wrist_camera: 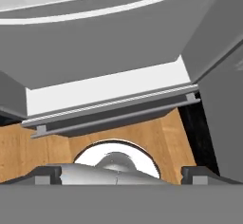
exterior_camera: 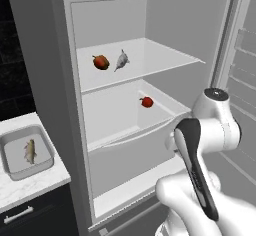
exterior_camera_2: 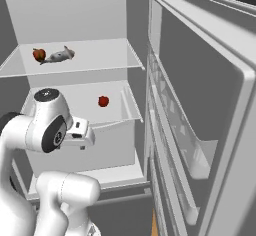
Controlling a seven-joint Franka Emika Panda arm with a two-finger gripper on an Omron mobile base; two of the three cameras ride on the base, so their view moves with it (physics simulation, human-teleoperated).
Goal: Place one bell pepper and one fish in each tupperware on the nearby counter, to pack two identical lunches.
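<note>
The fridge (exterior_camera: pixel 60 105) stands open, with its door (exterior_camera_2: pixel 210 105) swung far to the right. On the upper shelf (exterior_camera: pixel 150 60) lie a red-orange bell pepper (exterior_camera: pixel 101 62) and a grey fish (exterior_camera: pixel 121 60), close beside each other near the left wall, the pepper to the left of the fish. In the right base view the same pepper (exterior_camera_2: pixel 39 55) and fish (exterior_camera_2: pixel 60 55) lie at the left end of that shelf. On the shelf below (exterior_camera: pixel 115 110), a second red bell pepper (exterior_camera: pixel 146 102) sits alone, more to the middle and well apart from the upper pair.

To the left of the fridge is the white marbled counter (exterior_camera: pixel 30 185) over a dark cabinet with a silver handle (exterior_camera: pixel 18 215). On this counter stands a grey tupperware (exterior_camera: pixel 45 145), and inside it lies one fish (exterior_camera: pixel 30 151). I cannot see a pepper in this box.

The white arm (exterior_camera: pixel 210 125) is folded in front of the lower part of the fridge, below the two shelves, and it touches none of the food. In the hand view the gripper (wrist_camera: pixel 121 174) looks down at the bottom ledge of the fridge (wrist_camera: pixel 109 109) and the wooden floor (wrist_camera: pixel 33 147). Its two dark fingertips (wrist_camera: pixel 45 174) stand far apart, spread wide, with nothing between them.
</note>
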